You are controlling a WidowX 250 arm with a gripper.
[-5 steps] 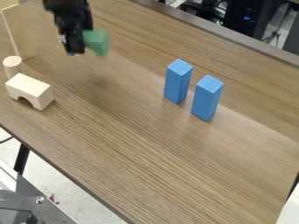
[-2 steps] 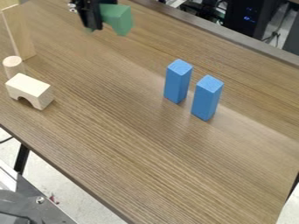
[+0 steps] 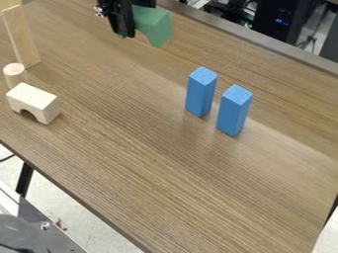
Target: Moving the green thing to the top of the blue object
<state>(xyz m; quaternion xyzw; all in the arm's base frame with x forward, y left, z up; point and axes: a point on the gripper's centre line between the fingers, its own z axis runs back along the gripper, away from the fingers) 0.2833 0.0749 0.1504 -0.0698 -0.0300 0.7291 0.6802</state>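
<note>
Far left, we've got a pale cylinder [image 3: 15,76], a tall pale plank [image 3: 21,37] and a pale arch block [image 3: 33,101]; low risk, they're well apart from the targets. Next, up at the top edge, the jaws are clamped on the green block [image 3: 155,23], held above the bench [image 3: 132,153], curved side down. Part of it is hidden behind them, so we can't tell how centred the grip is; if it's off, the block could swivel or come down crooked. Then the first blue block [image 3: 200,92] and, just beside it, the second blue block [image 3: 234,111], both upright with a narrow gap. Main worry, we'd say: slim footings. Coming in too low could clip the first one and tip it into its neighbour. The task says one blue object and we see two, so wrong-target risk too. If the green block is meant to bridge both, bad rotation would leave one end unsupported; letting go too high or off-centre would likely topple everything.
</note>
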